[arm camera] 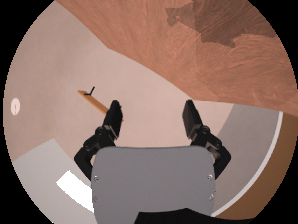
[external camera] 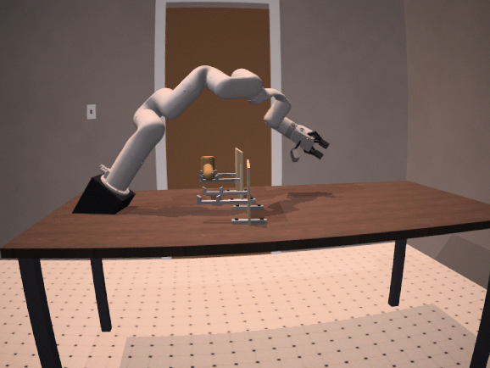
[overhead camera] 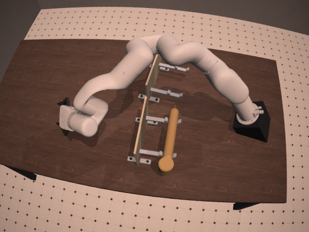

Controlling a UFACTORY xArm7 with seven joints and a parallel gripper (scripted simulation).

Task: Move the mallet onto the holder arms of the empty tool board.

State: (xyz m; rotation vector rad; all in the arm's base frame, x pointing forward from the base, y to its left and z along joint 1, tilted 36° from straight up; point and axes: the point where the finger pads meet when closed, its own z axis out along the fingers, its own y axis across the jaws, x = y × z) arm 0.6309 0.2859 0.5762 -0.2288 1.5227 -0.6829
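Observation:
The orange mallet lies across the two grey arms of the nearer tool board, its round head at the front end outside the front arm. It also shows in the exterior view. The second tool board stands behind it, in line, with both arms empty. My gripper is open and empty, held high above the table on the back side of the boards, far from the mallet. It also shows in the exterior view and in the wrist view, which shows table edge and wall too.
The arm arches over the empty board from its black base at the right. Small grey feet fix the boards to the table. The table's left edge lies well beyond the gripper.

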